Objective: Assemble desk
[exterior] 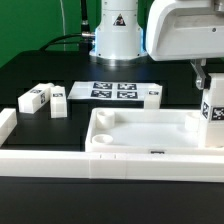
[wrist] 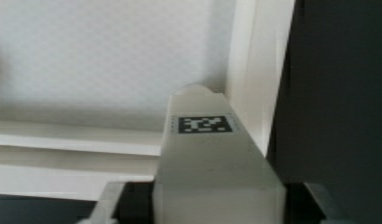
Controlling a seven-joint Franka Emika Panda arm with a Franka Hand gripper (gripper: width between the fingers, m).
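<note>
The white desk top [exterior: 150, 132], a tray with a raised rim and round corner sockets, lies in the middle of the exterior view. My gripper [exterior: 208, 92] is shut on a white square leg [exterior: 214, 110] with a tag, held upright in the top's near right corner on the exterior view's right. In the wrist view the leg [wrist: 209, 150] sits between my gripper's [wrist: 214, 205] jaws, its tip inside the desk top's rim [wrist: 259, 60]. Two loose legs [exterior: 35, 97] [exterior: 58, 100] lie on the exterior view's left. A third leg [exterior: 152, 94] lies behind the top.
The marker board [exterior: 112, 91] lies flat behind the desk top. A long white rail [exterior: 90, 162] runs along the front, with a short rail end [exterior: 5, 124] on the exterior view's left. The robot base [exterior: 117, 30] stands at the back.
</note>
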